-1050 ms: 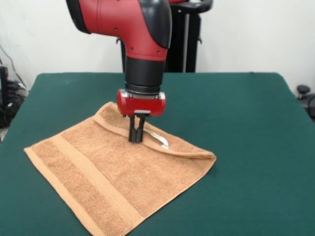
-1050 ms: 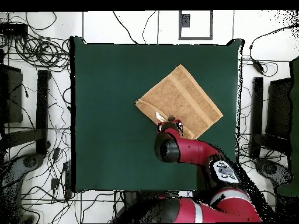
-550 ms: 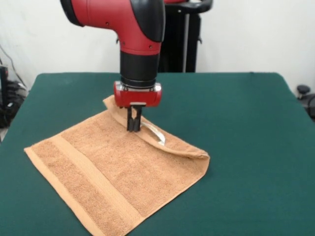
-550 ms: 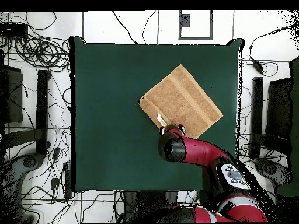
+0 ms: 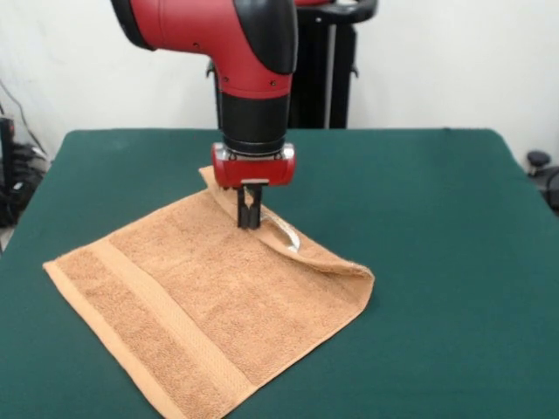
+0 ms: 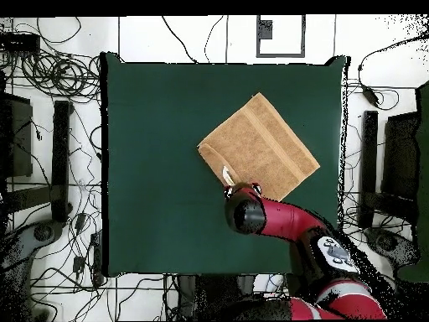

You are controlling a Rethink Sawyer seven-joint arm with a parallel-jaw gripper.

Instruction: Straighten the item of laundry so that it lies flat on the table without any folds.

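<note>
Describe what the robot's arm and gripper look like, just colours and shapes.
The arm is glossy red with rounded, bulky casings and black sections at the joints; a black cylindrical wrist leads down to a small red block with a pale metal strip. From it hang two thin black fingers, forming the gripper. Overhead, the arm shows a white-and-black marked panel near its base.

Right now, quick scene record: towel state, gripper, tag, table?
towel: spread on the table, far edge folded over along its length
gripper: shut on the folded far edge, fingers close together
tag: white, showing at the fold beside the gripper
table: green top, towel lies at an angle to its edges
flat: not yet
</note>
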